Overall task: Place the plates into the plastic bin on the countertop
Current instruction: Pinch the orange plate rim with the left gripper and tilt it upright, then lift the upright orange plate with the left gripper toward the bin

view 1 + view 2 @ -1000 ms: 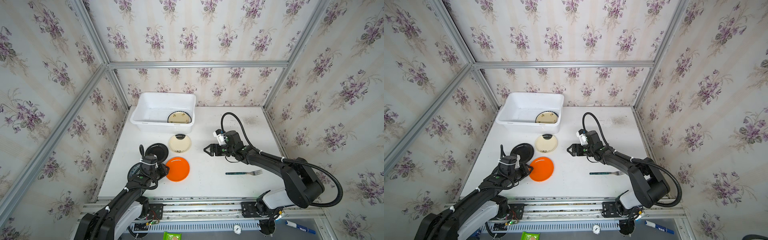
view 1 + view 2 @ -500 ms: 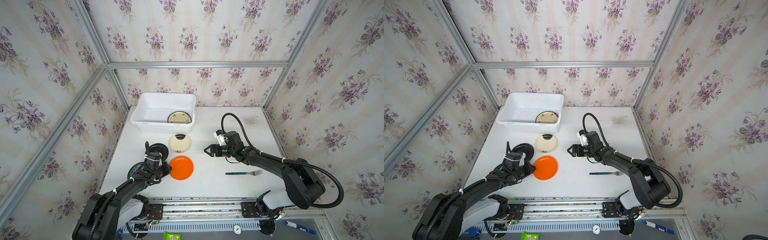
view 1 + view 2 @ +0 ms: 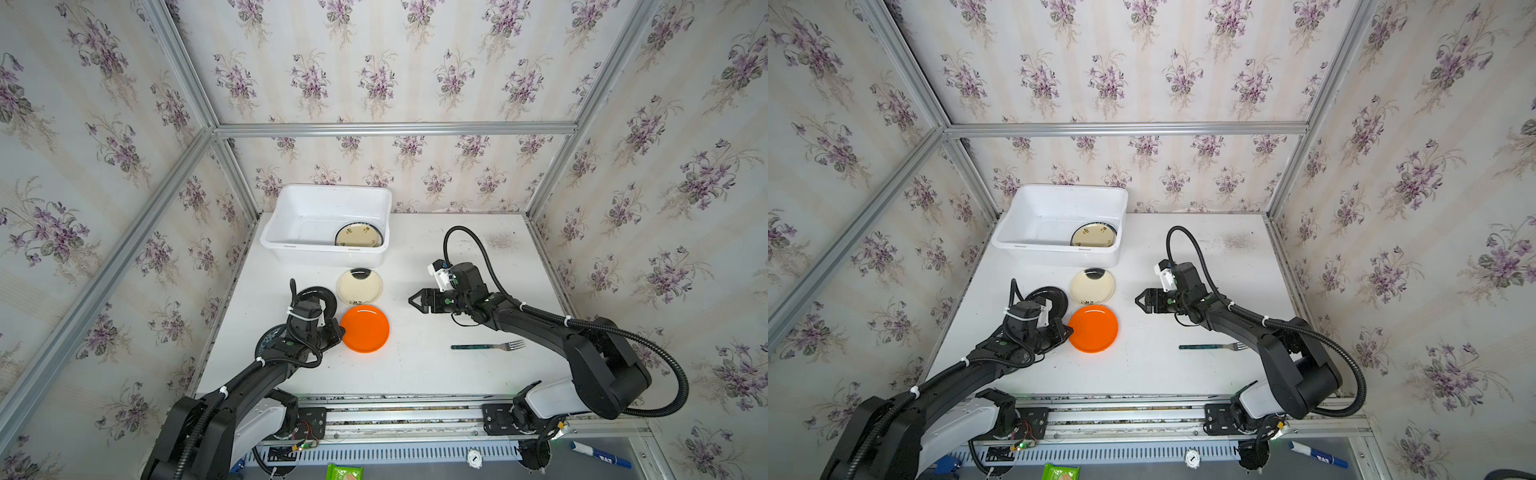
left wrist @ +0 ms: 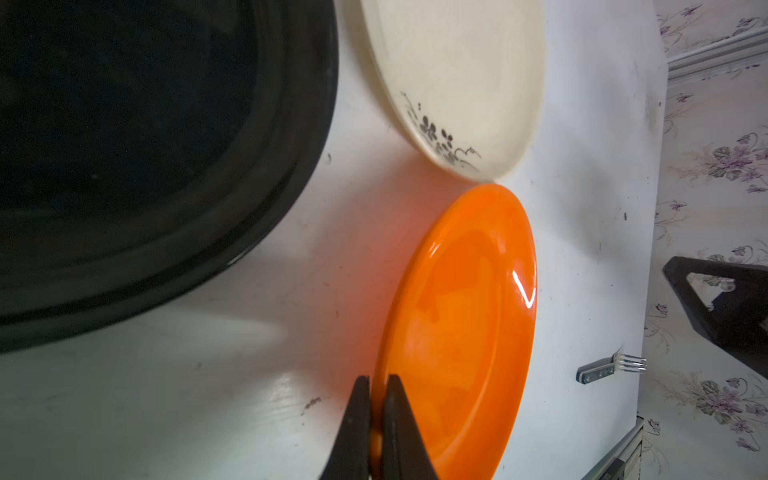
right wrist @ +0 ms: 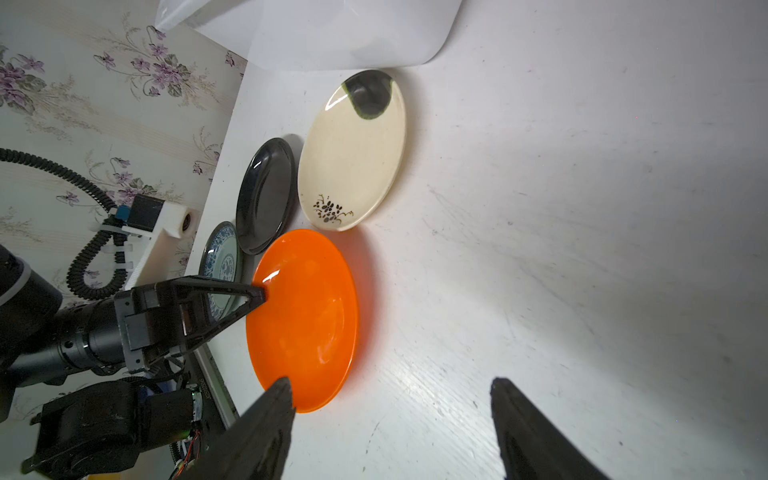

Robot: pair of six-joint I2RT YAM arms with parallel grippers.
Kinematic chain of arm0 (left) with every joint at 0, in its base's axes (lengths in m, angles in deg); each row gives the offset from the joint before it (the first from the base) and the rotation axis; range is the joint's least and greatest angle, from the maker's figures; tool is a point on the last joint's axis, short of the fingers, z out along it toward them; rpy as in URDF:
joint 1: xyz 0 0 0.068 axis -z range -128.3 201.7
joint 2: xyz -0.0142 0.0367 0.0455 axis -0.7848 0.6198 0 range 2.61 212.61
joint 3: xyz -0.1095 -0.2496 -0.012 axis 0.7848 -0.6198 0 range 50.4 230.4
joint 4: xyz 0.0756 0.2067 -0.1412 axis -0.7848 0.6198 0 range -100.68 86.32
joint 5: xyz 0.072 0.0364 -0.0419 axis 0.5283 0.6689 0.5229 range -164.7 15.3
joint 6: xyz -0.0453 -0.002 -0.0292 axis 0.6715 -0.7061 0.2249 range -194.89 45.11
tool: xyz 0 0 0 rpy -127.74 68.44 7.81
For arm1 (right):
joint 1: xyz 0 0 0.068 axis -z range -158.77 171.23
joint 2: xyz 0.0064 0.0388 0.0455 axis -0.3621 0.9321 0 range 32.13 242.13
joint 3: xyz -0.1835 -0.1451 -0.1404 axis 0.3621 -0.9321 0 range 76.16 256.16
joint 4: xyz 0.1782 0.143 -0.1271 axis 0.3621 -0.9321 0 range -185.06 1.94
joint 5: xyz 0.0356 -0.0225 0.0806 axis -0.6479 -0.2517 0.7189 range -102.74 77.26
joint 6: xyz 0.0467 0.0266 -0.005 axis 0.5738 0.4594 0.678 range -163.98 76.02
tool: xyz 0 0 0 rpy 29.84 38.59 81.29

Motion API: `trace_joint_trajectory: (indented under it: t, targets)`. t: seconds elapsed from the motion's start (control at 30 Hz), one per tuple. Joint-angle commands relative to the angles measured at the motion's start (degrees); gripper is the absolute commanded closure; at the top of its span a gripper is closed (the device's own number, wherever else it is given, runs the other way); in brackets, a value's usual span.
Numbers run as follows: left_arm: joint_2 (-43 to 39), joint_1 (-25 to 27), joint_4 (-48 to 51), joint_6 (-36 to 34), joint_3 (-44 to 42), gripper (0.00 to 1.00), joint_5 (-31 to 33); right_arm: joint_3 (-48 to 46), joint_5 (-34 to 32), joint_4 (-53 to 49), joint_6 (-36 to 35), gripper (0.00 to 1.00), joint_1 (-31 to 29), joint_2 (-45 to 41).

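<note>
I read the countertop (image 3: pixel 436 374) as a clock face in the top views, with the back wall at twelve. The left gripper (image 4: pixel 376 386) is pressed together on the nine o'clock rim of the orange plate (image 3: pixel 365 328). My left wrist view shows the two black fingers pinching that thin edge between them. The plate sits a little toward nine o'clock from the middle of the countertop. I cannot tell whether the gripped edge is off the surface.

The cream plate (image 3: pixel 360 286), with a dark patch and a small flower sprig, lies at twelve o'clock from the orange one. Their rims are just beside each other, touching or very nearly. A black plate (image 5: pixel 266 195) lies at ten o'clock from the orange plate. A blue-patterned plate (image 5: pixel 222 257) lies at about eight o'clock, mostly under my left arm in both top views.

The plastic bin (image 3: pixel 332 188) stands at eleven o'clock on the countertop, near the back wall. One cream plate with a dark rim (image 3: pixel 358 235) lies in the bin's five o'clock corner.

The right gripper (image 5: pixel 390 380) is at two o'clock from the orange plate. Its jaws are spread wide, point toward nine o'clock and hold nothing. A fork (image 3: pixel 486 345) lies at four o'clock from the orange plate, well apart from it.
</note>
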Motion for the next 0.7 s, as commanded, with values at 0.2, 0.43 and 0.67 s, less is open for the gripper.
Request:
trace_joint_trajectory:
  t: [0.2, 0.43, 0.67]
  targets:
    - [-1.65, 0.02, -0.34, 0.53, 2.27, 1.00, -0.84, -0.25, 0.53, 2.65, 0.74, 0.21, -0.05, 0.04]
    - [-1.60, 0.01, -0.18, 0.33, 4.37, 1.00, -1.17, -0.58, 0.31, 2.23, 0.74, 0.19, -0.05, -0.35]
    - [-2.36, 0.38, 1.42, -0.44, 7.24, 1.00, -1.07, -0.44, -3.05, -1.28, -0.93, 0.11, 0.04, -2.54]
